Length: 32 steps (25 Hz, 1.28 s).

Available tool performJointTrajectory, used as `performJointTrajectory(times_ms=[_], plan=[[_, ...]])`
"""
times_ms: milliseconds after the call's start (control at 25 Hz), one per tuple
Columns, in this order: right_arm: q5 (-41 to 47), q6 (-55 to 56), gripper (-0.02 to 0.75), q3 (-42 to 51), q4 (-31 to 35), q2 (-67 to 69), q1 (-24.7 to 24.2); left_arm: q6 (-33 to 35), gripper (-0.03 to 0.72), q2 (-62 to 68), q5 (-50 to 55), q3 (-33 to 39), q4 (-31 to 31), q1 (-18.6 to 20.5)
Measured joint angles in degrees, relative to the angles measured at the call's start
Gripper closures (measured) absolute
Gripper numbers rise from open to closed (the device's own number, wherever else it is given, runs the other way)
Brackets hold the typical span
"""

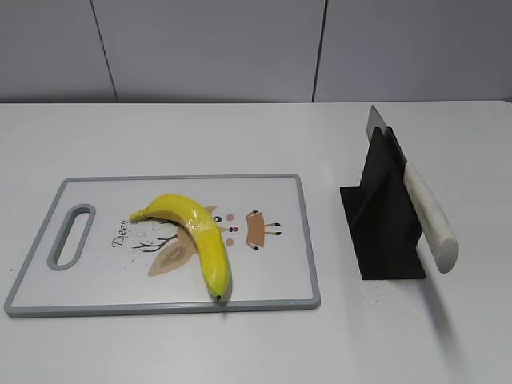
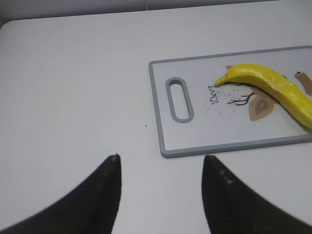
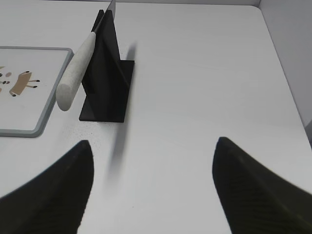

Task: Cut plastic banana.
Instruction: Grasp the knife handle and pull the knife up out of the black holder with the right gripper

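1. The plastic banana [image 1: 194, 236] lies on a grey-rimmed white cutting board [image 1: 276, 268] on the left half of the white worktop [image 1: 240, 344], towards its near edge.
2. Its stem end points to the board's slot handle [image 1: 72, 236] on the left; its dark tip reaches the board's near rim. It covers part of a printed cartoon deer.
3. A black knife stand [image 1: 384, 216] sits on the right half of the worktop, just beside the board's right rim without touching it.
4. A knife [image 1: 420, 204] rests slanted in the stand, white handle towards the near edge, blade tip raised towards the far edge.
5. The left gripper [image 2: 161, 168] hovers over bare worktop left of the board, jaws spread wide, holding nothing.
6. The right gripper [image 3: 153, 156] hangs over bare worktop near the right edge, on the near side of the stand, jaws wide apart and empty.
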Motion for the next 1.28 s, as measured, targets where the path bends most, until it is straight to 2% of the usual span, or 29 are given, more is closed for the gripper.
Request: performJointTrajectory(times_ms=[440,960,1080,1280], plan=[[0.26,0.07,0.164,-0.84,-0.55,1.20,0.00,0.00,0.188,0.00,0.00,0.00,0.00,0.00],[0.43,0.77,0.164,-13.24,0.68,36.51,0.07,0.00,0.191,0.00,0.00,0.00,0.00,0.00],[0.30,0.96,0.164,-14.43,1.06,43.39,2.69,0.00,0.191,0.00,0.00,0.00,0.00,0.00],[-0.22,5.75,0.164,-18.28,0.58,53.11,15.47,0.00,0.191,0.00,0.00,0.00,0.00,0.00]])
